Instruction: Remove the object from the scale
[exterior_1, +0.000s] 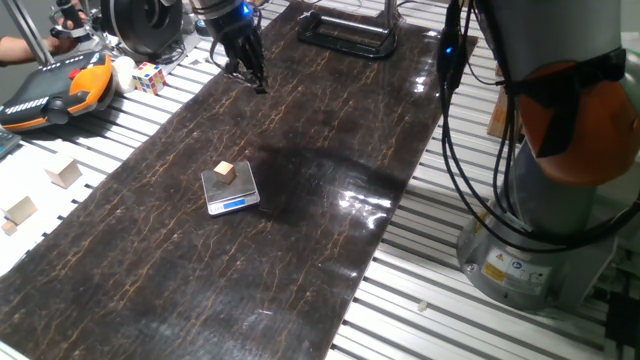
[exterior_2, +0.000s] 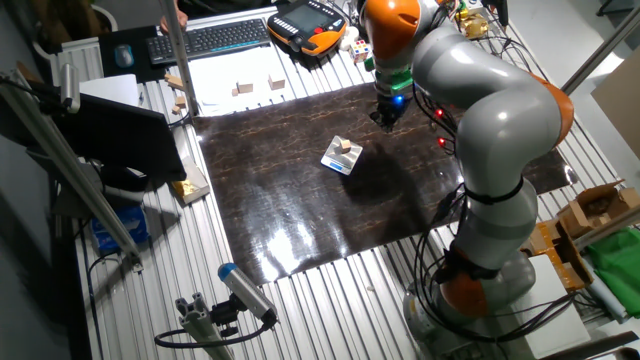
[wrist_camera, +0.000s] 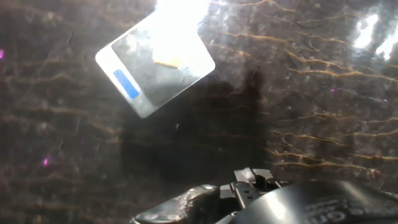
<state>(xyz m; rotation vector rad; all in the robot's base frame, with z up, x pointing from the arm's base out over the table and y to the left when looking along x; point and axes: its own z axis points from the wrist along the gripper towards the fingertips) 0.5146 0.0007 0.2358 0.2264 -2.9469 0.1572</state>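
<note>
One fixed view | tiny tan wooden cube (exterior_1: 227, 172) on flat silver-grey pocket scale (exterior_1: 231, 190), mid dark marbled counter (exterior_1: 300, 250) | black gripper (exterior_1: 252, 80) well apart, far side, empty; finger spread unclear.

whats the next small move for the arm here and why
Probably carry the gripper across toward the small silver-grey digital scale and stop above the tiny light-tan wooden cube, since the cube sits untouched on the platform and the gripper is well off to one side, nothing visibly held.
</note>
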